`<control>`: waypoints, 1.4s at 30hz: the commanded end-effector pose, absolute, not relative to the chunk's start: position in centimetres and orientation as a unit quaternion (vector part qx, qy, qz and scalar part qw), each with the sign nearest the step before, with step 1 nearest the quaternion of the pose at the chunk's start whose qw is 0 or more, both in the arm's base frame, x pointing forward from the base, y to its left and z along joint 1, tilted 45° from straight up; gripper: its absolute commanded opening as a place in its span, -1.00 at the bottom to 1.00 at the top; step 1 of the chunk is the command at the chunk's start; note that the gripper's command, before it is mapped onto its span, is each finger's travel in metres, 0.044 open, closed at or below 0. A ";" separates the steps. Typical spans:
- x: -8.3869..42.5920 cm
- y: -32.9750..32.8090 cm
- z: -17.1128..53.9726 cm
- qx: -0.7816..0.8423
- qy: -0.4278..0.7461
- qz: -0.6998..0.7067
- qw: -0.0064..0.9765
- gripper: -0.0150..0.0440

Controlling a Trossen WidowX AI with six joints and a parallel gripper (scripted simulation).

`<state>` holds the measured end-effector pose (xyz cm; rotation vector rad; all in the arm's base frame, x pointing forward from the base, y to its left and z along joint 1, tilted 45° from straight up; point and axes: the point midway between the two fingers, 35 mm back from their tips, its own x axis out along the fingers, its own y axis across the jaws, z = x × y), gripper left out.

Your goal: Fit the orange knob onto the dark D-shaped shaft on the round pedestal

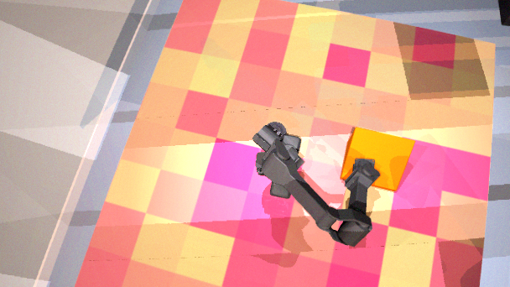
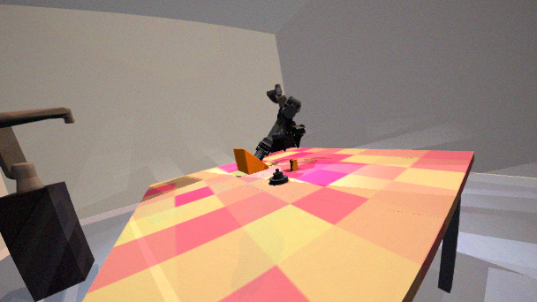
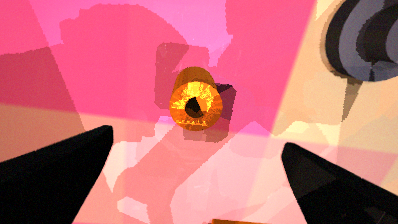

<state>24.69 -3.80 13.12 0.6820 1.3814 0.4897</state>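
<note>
The orange knob (image 2: pixel 293 164) (image 3: pixel 196 122) stands upright on the table. Its dark hole faces up in the wrist view; I cannot tell its flat side clearly. My gripper (image 3: pixel 200 141) is open and empty above the knob, which shows between and slightly beyond the fingertips in the wrist view. The round dark pedestal (image 2: pixel 278 179) (image 3: pixel 348 42) stands a short way from the knob, cut off at the wrist view's upper right. Its shaft (image 2: pixel 277 170) points up. In the top view the arm hides the knob and most of the pedestal.
An orange wedge-shaped block (image 1: pixel 382 147) (image 2: pixel 248 162) stands beside the arm's base, and an orange edge (image 3: pixel 240 221) shows at the bottom of the wrist view. A brown arm-like fixture (image 2: pixel 35 116) on a black box (image 2: pixel 49 238) stands off the table at the left in the exterior view.
</note>
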 end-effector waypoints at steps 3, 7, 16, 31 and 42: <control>24.6 -2.2 11.8 0.309 0.621 0.223 0.685 1.00; 24.9 -1.3 10.8 0.309 0.620 0.223 0.685 1.00; 25.2 -0.6 9.9 0.309 0.621 0.223 0.686 1.00; 25.7 1.1 8.2 0.308 0.620 0.222 0.686 1.00; 25.8 2.3 6.9 0.309 0.620 0.223 0.686 1.00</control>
